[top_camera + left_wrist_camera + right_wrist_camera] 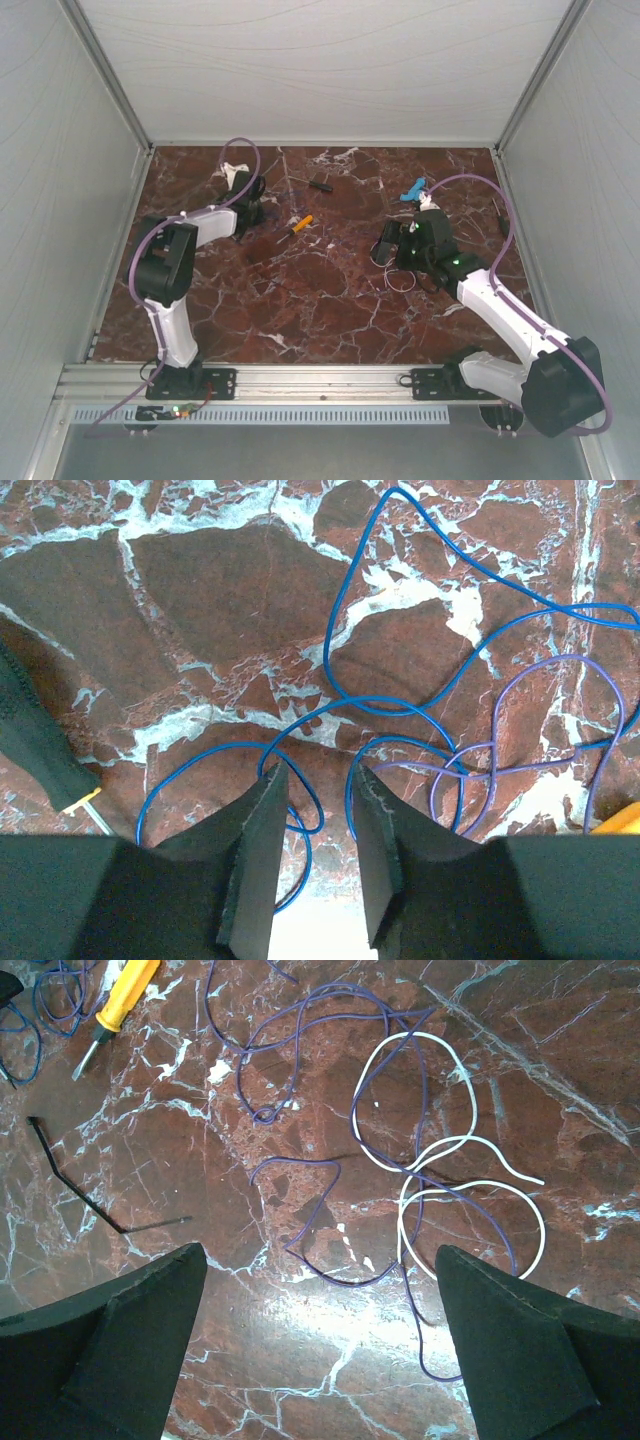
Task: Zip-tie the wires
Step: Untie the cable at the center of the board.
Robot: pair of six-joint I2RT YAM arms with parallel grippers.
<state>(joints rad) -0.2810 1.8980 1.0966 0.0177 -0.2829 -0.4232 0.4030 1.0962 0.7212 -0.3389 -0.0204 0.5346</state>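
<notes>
Wires (412,1168): on the surface (560,1080), just ahead of my right pincer (320,1255).
Screwdriver (120,1005): farther ahead, left of the wires.

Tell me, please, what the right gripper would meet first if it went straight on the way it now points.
Probably the purple wire, whose bend lies between the open right gripper's fingers, then the marble table under it; the white wire lies to the side. Depth is unclear.
</notes>
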